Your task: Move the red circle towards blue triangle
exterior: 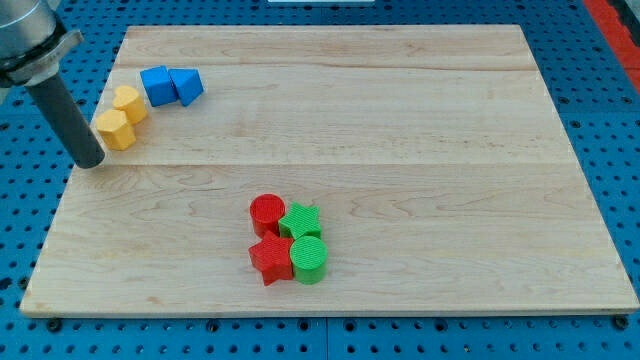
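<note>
pale wooden board [400, 120] filling most of the frame, visible plank seams, blue perforated pegboard surface [600, 100] around all edges, red patch [615, 12] upper right corner, even light

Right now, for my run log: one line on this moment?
my tip: view's left edge, beside yellow blocks | red circle: untouched, bottom cluster | blue triangle: top left

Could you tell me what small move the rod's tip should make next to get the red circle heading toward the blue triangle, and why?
Probably swing my tip from the board's left edge, beside the yellow blocks, around to the lower right of the red circle. The blue triangle lies up and left, so pushing starts there, though the green star touches that side.
</note>
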